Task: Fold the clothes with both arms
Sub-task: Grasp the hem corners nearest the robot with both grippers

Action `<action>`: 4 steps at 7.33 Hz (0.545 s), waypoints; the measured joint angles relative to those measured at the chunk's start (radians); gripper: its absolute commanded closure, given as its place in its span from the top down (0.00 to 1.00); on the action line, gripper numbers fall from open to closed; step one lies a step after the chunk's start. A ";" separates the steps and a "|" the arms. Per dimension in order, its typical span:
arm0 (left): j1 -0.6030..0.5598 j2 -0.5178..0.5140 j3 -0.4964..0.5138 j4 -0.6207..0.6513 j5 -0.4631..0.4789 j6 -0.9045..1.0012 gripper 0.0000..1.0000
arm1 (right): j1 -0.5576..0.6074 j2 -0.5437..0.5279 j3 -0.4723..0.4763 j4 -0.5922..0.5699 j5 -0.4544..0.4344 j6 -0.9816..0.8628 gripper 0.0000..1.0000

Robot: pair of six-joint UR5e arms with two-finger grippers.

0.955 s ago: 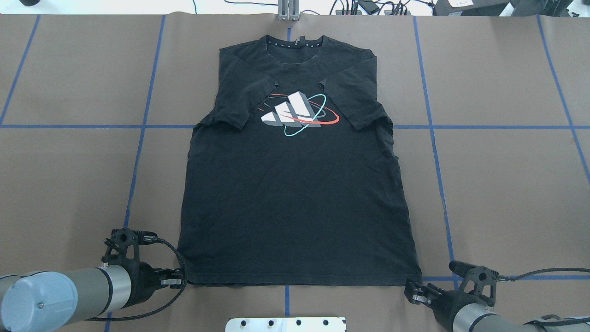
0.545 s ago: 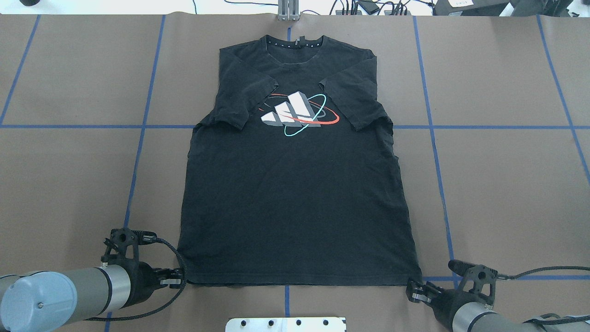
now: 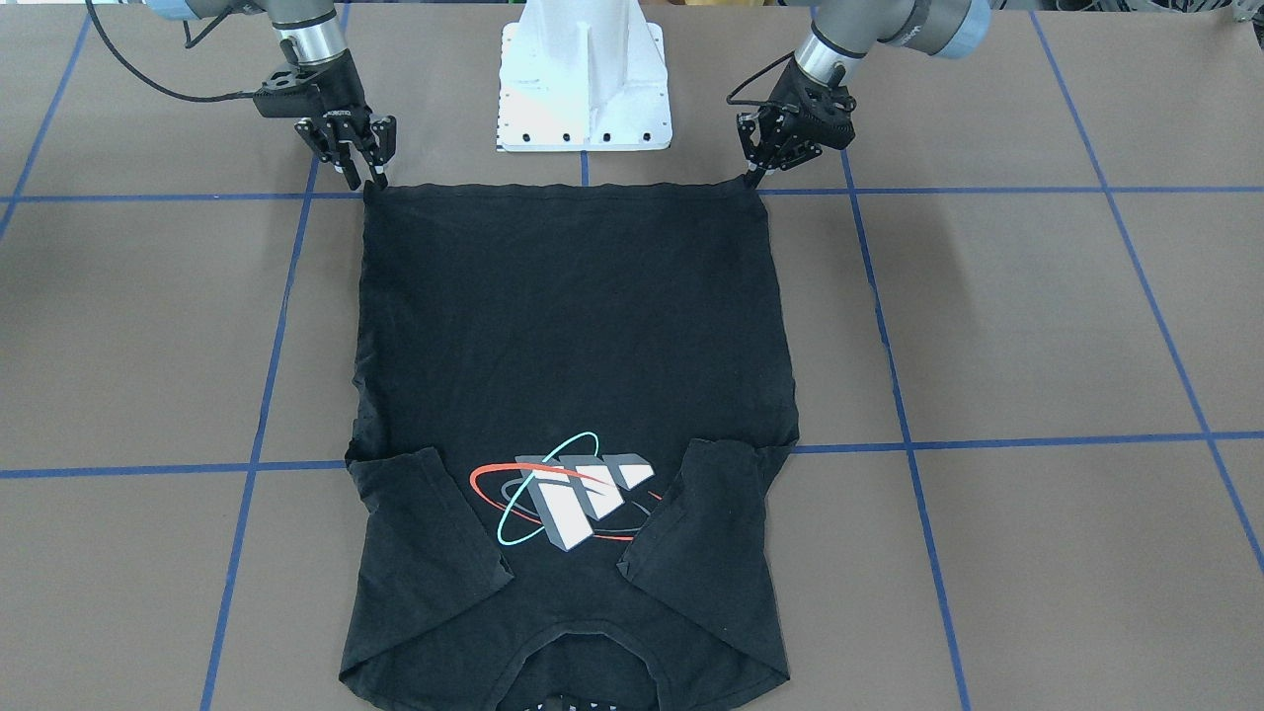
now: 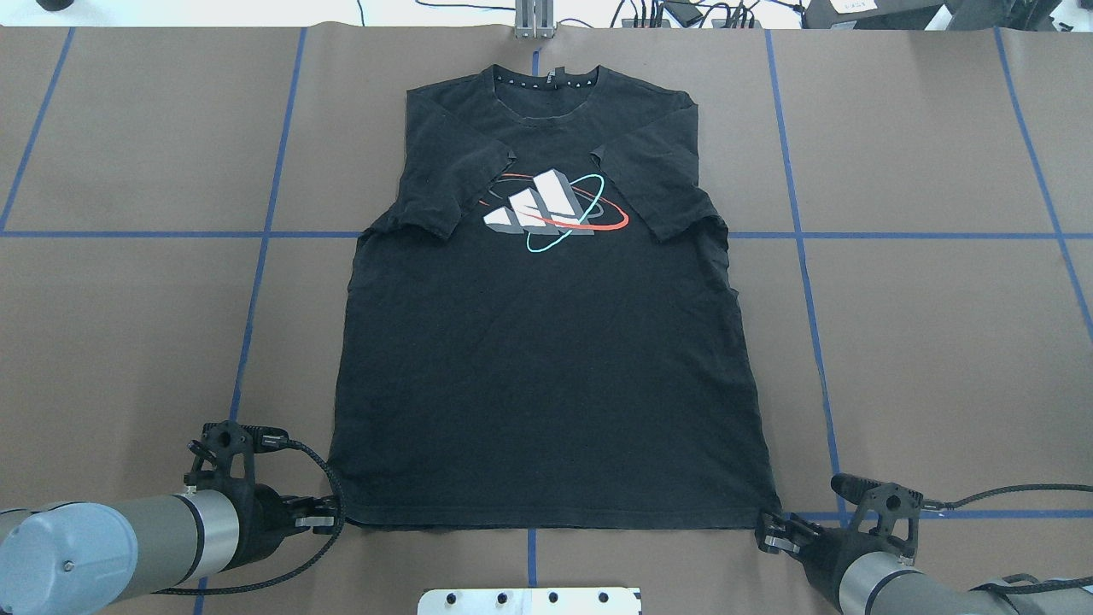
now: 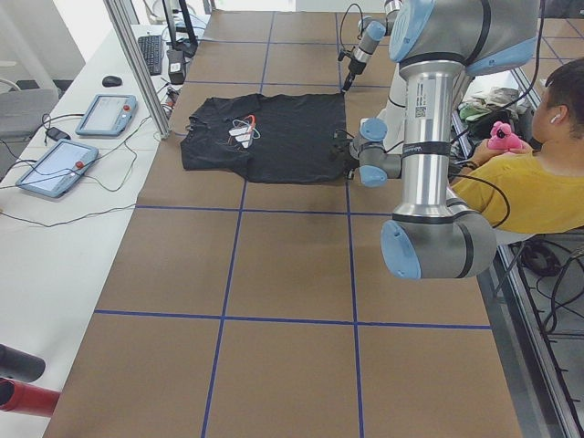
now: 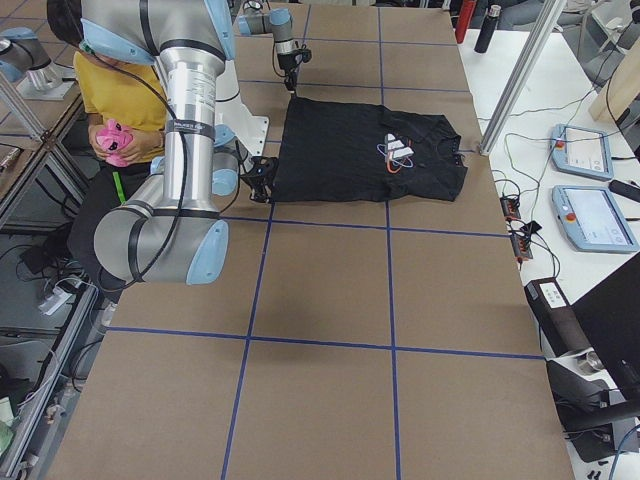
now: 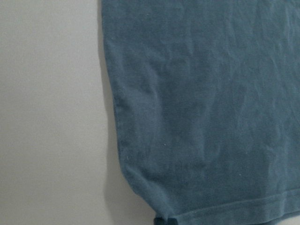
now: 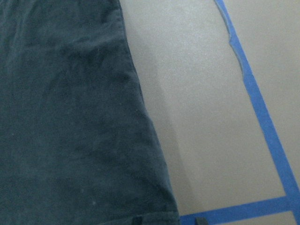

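The black T-shirt [image 4: 546,384] lies flat and face up on the brown table, both sleeves folded in over the chest beside the graphic [image 4: 555,209], collar at the far edge. My left gripper [image 4: 329,515] is low at the hem's left corner, and the jaws look shut on that corner [image 7: 165,220]. In the front-facing view it narrows to a point [image 3: 753,178]. My right gripper [image 4: 762,535] sits at the hem's right corner, open, with its two fingertips [image 8: 136,220] showing apart on either side of the corner. Its fingers are also spread in the front-facing view [image 3: 367,178].
The white pedestal base [image 3: 583,89] stands just behind the hem, between the arms. Blue tape lines [image 4: 803,256] grid the table. A seated person [image 5: 538,173] is beside the robot. Tablets [image 6: 580,150] and cables lie on the far bench.
The right gripper has edged slightly right and forward at the hem corner. The left gripper has barely shifted. The shirt lies as before.
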 measured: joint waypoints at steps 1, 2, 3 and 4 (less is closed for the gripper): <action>-0.001 0.001 -0.002 0.001 0.000 0.000 0.00 | -0.001 0.000 -0.001 0.000 0.000 -0.001 0.28; -0.001 0.002 -0.003 0.001 0.000 0.000 0.00 | -0.001 0.001 -0.004 -0.001 0.000 -0.001 0.28; -0.001 0.003 -0.005 0.001 -0.001 0.000 0.00 | -0.002 0.001 -0.006 -0.001 0.000 -0.002 0.21; -0.001 0.003 -0.006 0.001 -0.001 0.000 0.00 | -0.002 0.001 -0.007 -0.001 0.000 -0.002 0.00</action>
